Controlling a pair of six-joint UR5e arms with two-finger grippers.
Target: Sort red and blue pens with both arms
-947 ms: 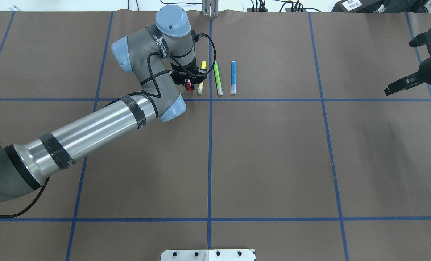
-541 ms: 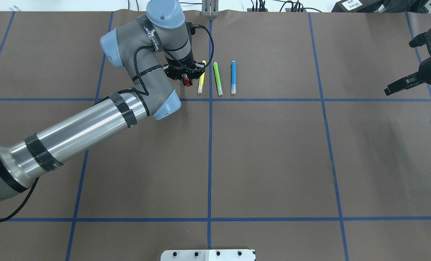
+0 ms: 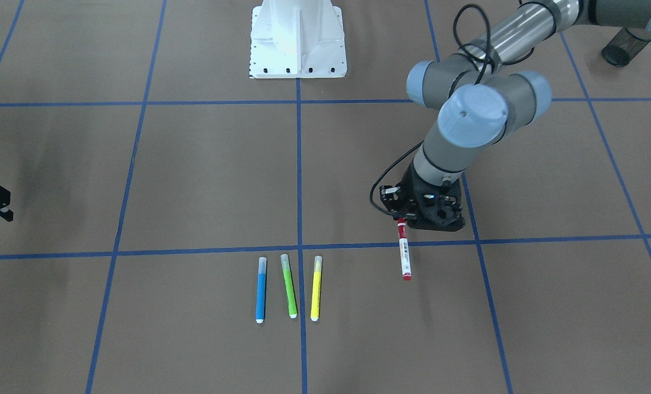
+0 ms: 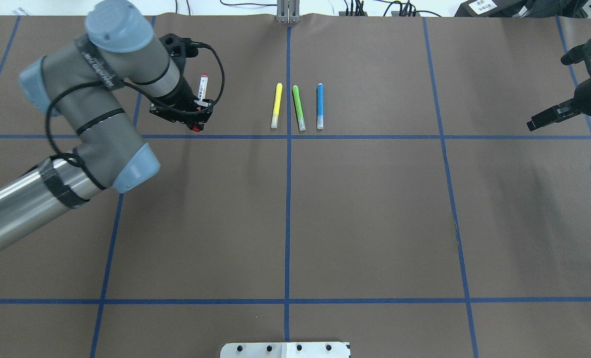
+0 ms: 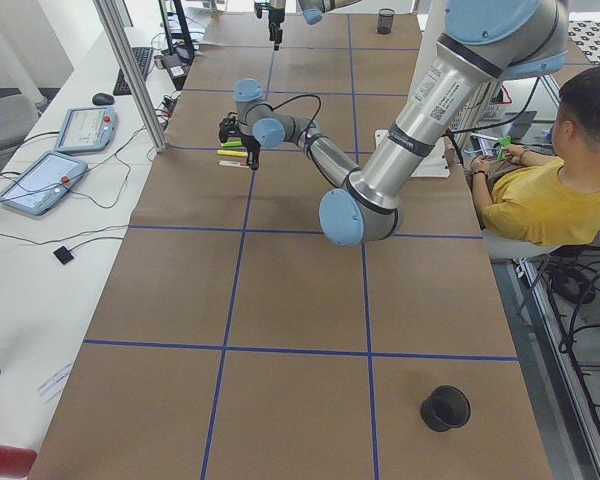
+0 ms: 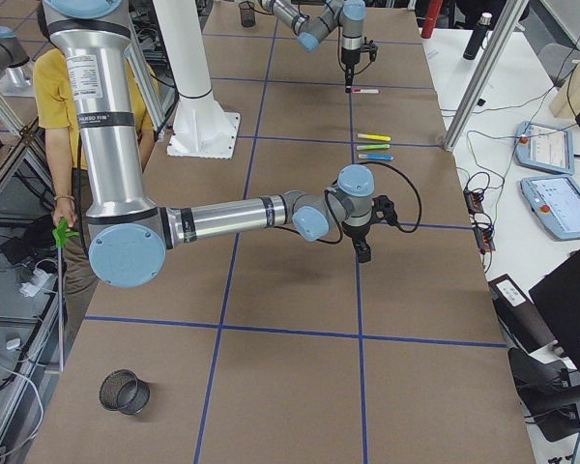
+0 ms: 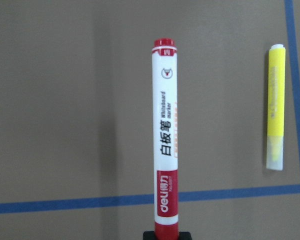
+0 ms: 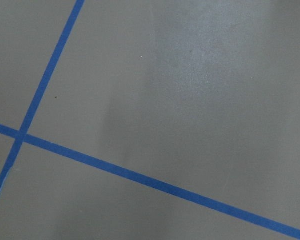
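One red marker (image 4: 203, 88), moved leftward, still gripped

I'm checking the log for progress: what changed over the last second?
The left gripper, shut on the red marker, carried it to the robot's left, away from the other pens. No new grasp or release shows. The yellow highlighter, green highlighter, blue highlighter and right gripper stayed put.

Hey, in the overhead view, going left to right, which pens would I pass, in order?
red-capped marker → yellow highlighter → green highlighter → blue highlighter
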